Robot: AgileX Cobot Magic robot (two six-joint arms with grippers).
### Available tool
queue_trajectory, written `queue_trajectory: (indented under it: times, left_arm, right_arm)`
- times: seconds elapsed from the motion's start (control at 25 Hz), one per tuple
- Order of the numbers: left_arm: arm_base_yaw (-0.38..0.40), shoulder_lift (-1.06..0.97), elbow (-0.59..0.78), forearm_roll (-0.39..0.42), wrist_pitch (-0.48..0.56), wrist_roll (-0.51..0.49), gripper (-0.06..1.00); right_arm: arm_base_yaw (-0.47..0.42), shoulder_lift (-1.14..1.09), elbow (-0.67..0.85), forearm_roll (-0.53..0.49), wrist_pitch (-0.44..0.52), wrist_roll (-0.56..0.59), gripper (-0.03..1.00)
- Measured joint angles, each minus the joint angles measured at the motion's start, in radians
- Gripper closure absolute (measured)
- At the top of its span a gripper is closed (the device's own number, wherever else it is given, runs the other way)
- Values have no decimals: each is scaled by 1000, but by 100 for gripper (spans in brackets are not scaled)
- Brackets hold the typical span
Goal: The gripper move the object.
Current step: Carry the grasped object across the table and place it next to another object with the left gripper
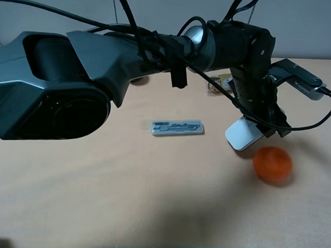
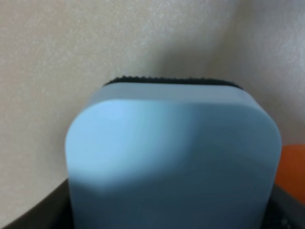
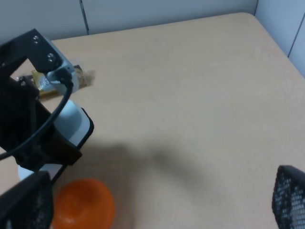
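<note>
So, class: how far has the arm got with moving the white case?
Done: the left end effector is at the white case, seemingly clamped on it. In hand: the case is tilted beside the orange. Left: setting it down there and releasing it.

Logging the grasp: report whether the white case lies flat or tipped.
Tipped: the white case slants under the left pincer, its dark underside edge showing.

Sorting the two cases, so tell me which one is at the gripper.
The white glossy case, beside the orange, held in the left gripper. The slim translucent pen case lies apart, alone at mid-table.
</note>
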Motion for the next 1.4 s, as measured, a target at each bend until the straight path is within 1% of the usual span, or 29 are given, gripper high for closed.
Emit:
queue_trajectory:
  times: [0.76,0.8,1.0,1.12,1.4]
  left_arm:
    - [0,0,0,0,-1,-1,31]
    - [0,0,0,0,-1,-1,30]
    - [0,0,0,0,-8,-1,14]
    - [0,0,0,0,-9,-1,11]
    - [0,0,0,0,-9,-1,10]
  right_arm:
    - [0,0,0,0,0,0,27]
    - [0,0,0,0,0,0,27]
    - [0,0,0,0,1,0,27]
    - [0,0,0,0,1,0,27]
    - [0,0,0,0,1,0,27]
